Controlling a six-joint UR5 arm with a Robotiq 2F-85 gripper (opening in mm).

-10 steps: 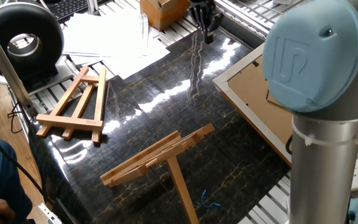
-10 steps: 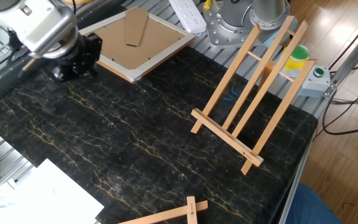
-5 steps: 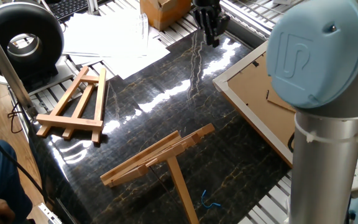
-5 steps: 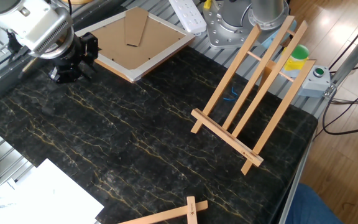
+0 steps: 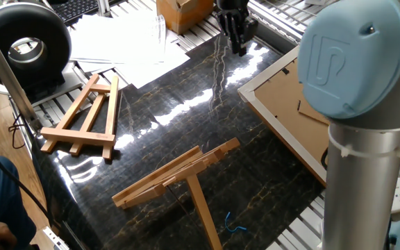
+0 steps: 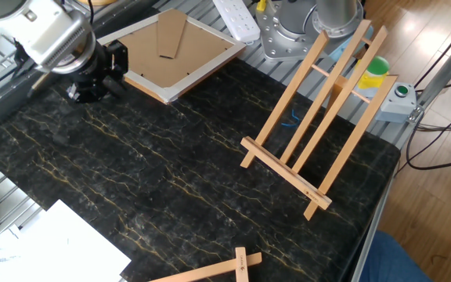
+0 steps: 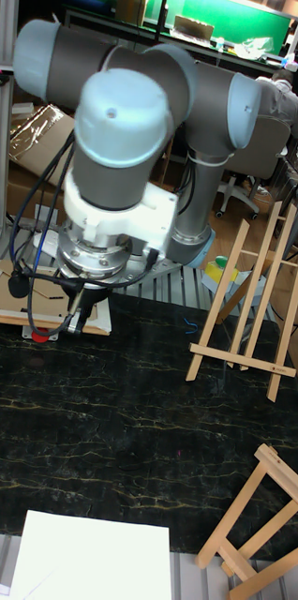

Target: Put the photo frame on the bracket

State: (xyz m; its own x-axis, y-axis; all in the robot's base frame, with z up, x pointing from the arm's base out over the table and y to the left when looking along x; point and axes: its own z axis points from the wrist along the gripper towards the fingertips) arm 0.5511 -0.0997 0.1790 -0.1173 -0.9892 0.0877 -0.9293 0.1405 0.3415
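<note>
**Gripper beside the frame's corner, nothing in its grasp**

The gripper (image 6: 92, 82) hangs low over the dark marble table (image 6: 178, 180), just off one corner of the photo frame (image 6: 171, 51), and it carries nothing; its fingers are too dark and bunched to tell whether they are spread or closed. One frame here, lying flat, brown back up, stand flap folded down, half on the marble and half on the metal slats beyond its edge. Out from the frame, well apart, one bracket (image 6: 319, 117) stands upright on its rear leg, bare. Farther still from the frame, one smaller easel (image 5: 85, 114) lies flat near the table's edge. Beside that easel, a stack of white papers (image 5: 127, 42) and then one cardboard box (image 5: 179, 14).
</note>
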